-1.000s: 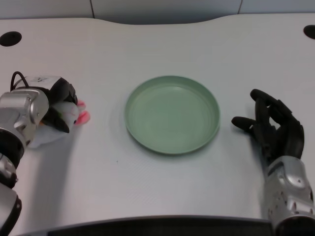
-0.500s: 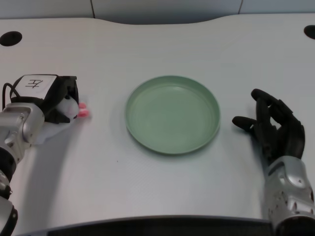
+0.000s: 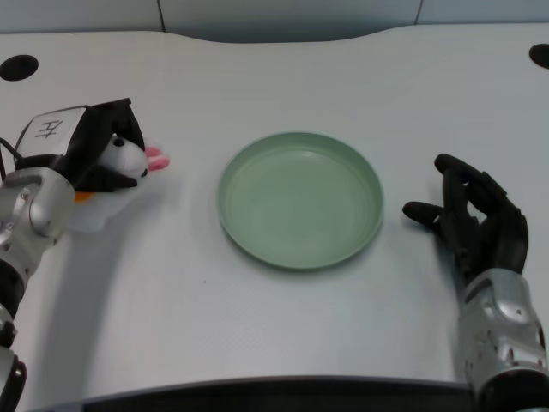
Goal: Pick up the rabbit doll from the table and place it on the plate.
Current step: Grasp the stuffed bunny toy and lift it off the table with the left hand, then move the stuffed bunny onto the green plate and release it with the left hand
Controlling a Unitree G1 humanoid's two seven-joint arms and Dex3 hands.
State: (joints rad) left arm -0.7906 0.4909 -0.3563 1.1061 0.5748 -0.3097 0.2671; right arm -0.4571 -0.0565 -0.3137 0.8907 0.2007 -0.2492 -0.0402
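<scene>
The rabbit doll (image 3: 135, 160) is small and white with pink ears pointing right. My left hand (image 3: 96, 148) grips it at the left of the table, and the black fingers cover much of its body. The doll sits well to the left of the green plate (image 3: 299, 199), which lies in the middle of the table with nothing on it. A white part of the doll shows below the hand near the forearm.
My right hand (image 3: 476, 221) rests on the table to the right of the plate. Two dark round holes (image 3: 18, 67) sit in the table's far corners. The table's front edge runs along the bottom of the picture.
My left hand has risen and moved up and a little right with the rabbit doll in its grip. The doll's pink ears now sit higher and closer to the plate.
</scene>
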